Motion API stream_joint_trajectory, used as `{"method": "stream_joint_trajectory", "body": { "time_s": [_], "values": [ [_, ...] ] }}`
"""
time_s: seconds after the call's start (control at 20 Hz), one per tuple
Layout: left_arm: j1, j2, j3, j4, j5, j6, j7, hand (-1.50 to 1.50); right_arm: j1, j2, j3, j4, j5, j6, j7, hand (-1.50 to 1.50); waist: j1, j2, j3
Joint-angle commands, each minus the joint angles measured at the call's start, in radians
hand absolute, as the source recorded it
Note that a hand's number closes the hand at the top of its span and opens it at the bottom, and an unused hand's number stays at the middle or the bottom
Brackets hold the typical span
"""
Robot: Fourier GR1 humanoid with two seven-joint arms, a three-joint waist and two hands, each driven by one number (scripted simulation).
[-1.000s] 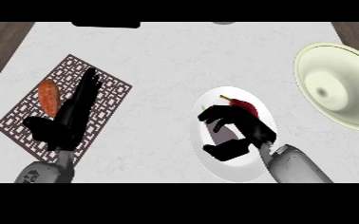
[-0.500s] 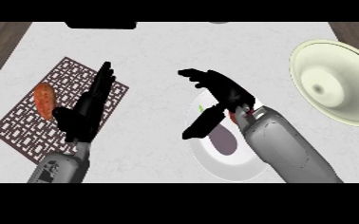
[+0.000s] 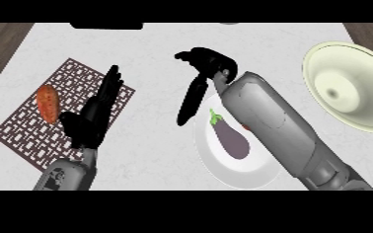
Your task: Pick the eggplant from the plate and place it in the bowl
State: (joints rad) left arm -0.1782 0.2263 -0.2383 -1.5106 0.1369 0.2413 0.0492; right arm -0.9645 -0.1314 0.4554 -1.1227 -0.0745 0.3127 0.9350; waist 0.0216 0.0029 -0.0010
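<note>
Two hands are hovering over the pale surface [image 3: 153, 148]. At the far left an orange vegetable [image 3: 47, 102] is lying on a patterned mat [image 3: 29, 134]. The left hand [image 3: 91, 121] is hanging above the mat's right edge, fingers straight and close together, holding nothing. The right hand [image 3: 212, 68] is hanging just past the plate's far rim, fingers loosely bent, thumb spread wide, gripping nothing. The eggplant [image 3: 232, 139] is lying on the white plate [image 3: 244, 176], beside the right forearm and apart from the hand. The bowl [image 3: 342, 86] is sitting at the right edge, near the plate but not touching it.
</note>
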Motion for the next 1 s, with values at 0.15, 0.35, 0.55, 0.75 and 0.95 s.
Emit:
{"method": "stream_joint_trajectory", "body": {
  "time_s": [0.15, 0.35, 0.55, 0.75, 0.95],
  "values": [
    [-0.033, 0.001, 0.023, -0.005, 0.002, -0.007, 0.043, 0.0, -0.058, 0.024, 0.001, 0.192, -0.055, 0.175, 0.116, -1.5, -0.01, -0.001, 0.001],
    [0.001, 0.003, 0.029, 0.007, -0.012, -0.011, 0.001, 0.0, -0.064, 0.043, 0.04, 0.24, -0.055, 0.212, 0.155, -1.5, -0.013, -0.003, 0.0],
    [0.004, 0.012, 0.04, -0.049, -0.008, -0.013, 0.058, 0.0, 0.002, -0.013, 0.039, 0.237, -0.073, 0.27, 0.097, -1.5, -0.019, -0.005, 0.001],
    [0.063, -0.019, 0.027, -0.023, -0.035, -0.02, -0.032, 0.0, -0.001, 0.01, 0.005, 0.211, -0.098, 0.271, 0.145, -1.5, -0.019, -0.005, 0.001],
    [0.04, 0.008, 0.092, 0.012, 0.007, -0.084, -0.026, 0.0, 0.108, -0.005, -0.004, 0.073, -0.089, 0.213, 0.166, -1.5, -0.028, -0.006, 0.001]
  ]
}}
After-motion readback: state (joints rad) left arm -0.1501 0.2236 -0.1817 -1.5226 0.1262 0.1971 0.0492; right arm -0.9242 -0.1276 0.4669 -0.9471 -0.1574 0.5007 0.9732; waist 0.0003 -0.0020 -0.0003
